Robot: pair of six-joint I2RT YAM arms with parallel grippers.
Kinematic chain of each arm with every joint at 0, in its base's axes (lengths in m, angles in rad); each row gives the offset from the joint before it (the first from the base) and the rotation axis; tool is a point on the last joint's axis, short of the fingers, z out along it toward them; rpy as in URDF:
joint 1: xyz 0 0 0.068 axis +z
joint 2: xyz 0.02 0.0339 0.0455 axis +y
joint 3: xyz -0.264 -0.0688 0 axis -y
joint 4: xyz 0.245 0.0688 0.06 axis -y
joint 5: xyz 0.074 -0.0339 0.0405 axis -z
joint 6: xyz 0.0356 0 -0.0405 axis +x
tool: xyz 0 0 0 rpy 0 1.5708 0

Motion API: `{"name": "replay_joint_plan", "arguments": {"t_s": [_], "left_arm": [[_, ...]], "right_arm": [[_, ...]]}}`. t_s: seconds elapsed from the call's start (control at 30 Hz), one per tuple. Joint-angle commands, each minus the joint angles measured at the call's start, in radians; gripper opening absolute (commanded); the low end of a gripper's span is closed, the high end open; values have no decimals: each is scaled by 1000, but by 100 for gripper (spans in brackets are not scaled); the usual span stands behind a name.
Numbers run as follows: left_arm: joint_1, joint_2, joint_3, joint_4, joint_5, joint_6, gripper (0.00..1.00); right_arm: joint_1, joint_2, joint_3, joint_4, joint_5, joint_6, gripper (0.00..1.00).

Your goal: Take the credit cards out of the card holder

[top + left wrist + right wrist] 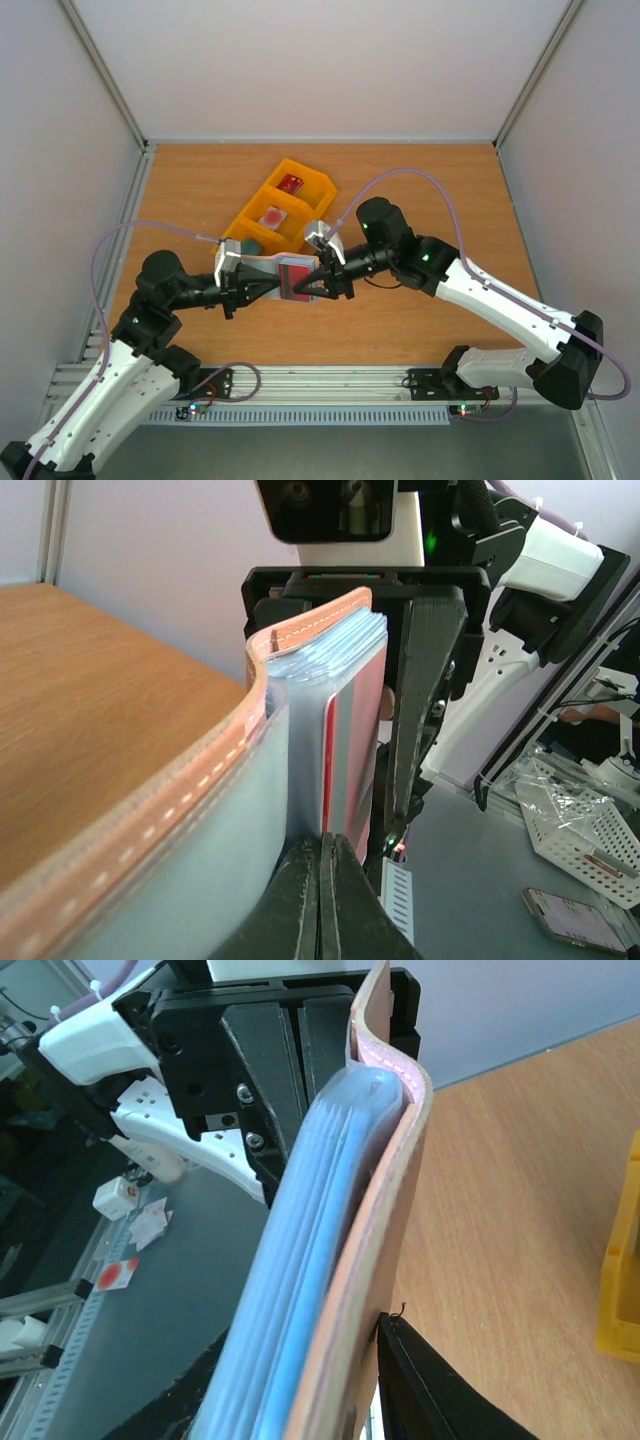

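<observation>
Card holder (265,270) hangs in the air above the counter (430,200), between my two hands and just in front of the yellow tray (256,196). My left hand (321,870) is fully closed and pinches the near end of the holder, carrying its weight. My right hand (315,282) stands part-way open with its fingers on either side of the far end. One finger lies against the taupe outside, the other sits just off the pocket side, and I see no firm clamp. From above, the tray holds a dark red card (291,183) in its far compartment and a whitish-pink card (273,217) in the middle one. A teal card (250,243) shows at the near end, half hidden by my left wrist. A red card (355,730) is still in the clear pocket facing my right hand, so I judge the job is most of the way done, with this card the step in hand. I cannot tell whether its edge stands proud of the pocket. The next move calls for the right fingers to close on the card alone, not on the pocket film or the outer flap. Then they must draw it straight out along the pocket mouth while the left grip stays firm.
</observation>
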Motion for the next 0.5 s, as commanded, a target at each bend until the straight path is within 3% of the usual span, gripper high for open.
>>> {"name": "replay_joint_plan", "arguments": {"t_s": [0.0,0.47], "left_arm": [[2,-17,28,0,12,27,0],[15,-32,52,-93,-63,94,0]], "right_arm": [[-9,-38,-1,-57,-28,-32,33],[-52,-90,-16,-126,-8,-53,11]]}}
